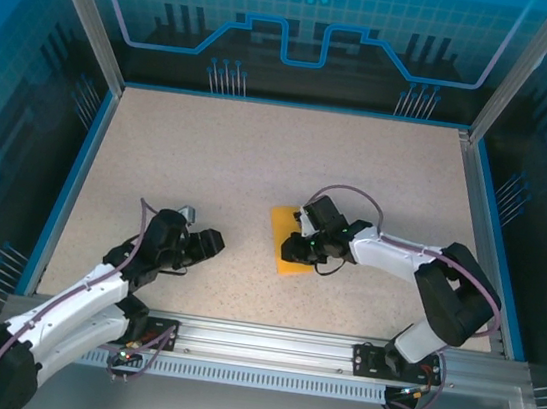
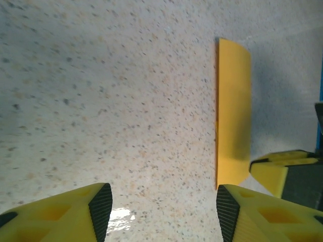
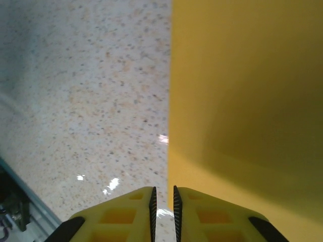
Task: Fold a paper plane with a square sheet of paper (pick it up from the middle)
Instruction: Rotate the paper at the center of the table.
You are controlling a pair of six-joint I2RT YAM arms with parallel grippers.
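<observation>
paper (image 1: 283, 228), partly hidden by right gripper (image 1: 299, 240)

White-and-black arms (image 1: 67, 314) carry purple-grey cables (image 1: 349, 189) and yellow fingers (image 2: 75, 219) with ridged black pads.

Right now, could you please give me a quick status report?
Left gripper open, clear of the sheet. Right gripper nearly shut over its edge. Nothing blocking.

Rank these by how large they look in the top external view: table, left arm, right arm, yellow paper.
1. table, largest by far.
2. left arm and right arm: too alike to rank.
3. yellow paper, smallest, partly covered by the right arm.
</observation>
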